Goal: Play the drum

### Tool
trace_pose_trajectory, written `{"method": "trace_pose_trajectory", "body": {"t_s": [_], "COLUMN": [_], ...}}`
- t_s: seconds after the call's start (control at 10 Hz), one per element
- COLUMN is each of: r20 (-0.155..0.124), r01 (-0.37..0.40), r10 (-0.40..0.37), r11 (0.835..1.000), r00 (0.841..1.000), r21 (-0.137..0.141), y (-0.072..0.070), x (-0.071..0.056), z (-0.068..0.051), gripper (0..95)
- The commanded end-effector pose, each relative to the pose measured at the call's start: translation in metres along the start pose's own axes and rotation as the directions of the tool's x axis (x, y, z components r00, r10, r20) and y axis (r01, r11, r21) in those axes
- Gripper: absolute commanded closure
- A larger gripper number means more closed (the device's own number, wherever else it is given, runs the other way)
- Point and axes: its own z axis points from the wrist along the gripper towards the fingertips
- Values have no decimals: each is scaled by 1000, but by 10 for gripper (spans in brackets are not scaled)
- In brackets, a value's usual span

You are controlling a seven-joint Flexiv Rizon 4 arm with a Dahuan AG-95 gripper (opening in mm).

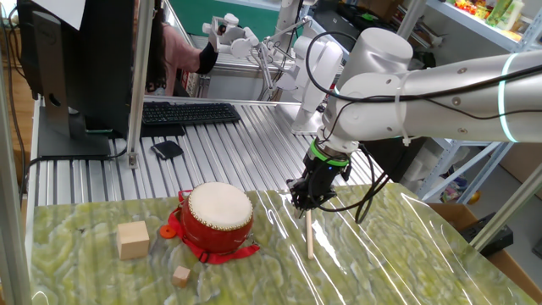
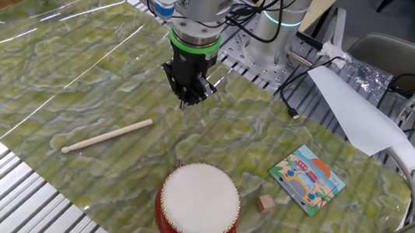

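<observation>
One fixed view: small round red toy drum with cream-white head (image 1: 217, 219) sits on the green marbled mat (image 1: 381, 263), left of the thin wooden stick (image 1: 309, 235). The black two-finger gripper (image 1: 306, 202) hovers at the stick's far end; jaw gap unreadable.

Other fixed view: drum cut off at bottom edge; gripper (image 2: 187, 96) pointed down above the mat, apart from the stick (image 2: 107, 136), fingers bunched, holding nothing visible.

Bright, even overhead light; white glare streaks the glossy green marbled mat (image 1: 398, 229) beside the gripper (image 1: 306, 202); focus stays sharp.
</observation>
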Motion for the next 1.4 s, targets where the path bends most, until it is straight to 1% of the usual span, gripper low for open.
{"method": "trace_pose_trajectory", "body": {"t_s": [0.1, 0.4, 0.9, 1.4], "r20": [-5, -16, -18, -20], "r01": [-5, -9, -14, 1], "r10": [5, 9, 14, -1], "r11": [1000, 1000, 1000, 1000], "r00": [1000, 1000, 1000, 1000], "r21": [0, 1, 2, 2], "y": [0, 0, 0, 0], "x": [0, 0, 0, 0], "z": [0, 0, 0, 0], "gripper": [950, 950, 950, 950]}}
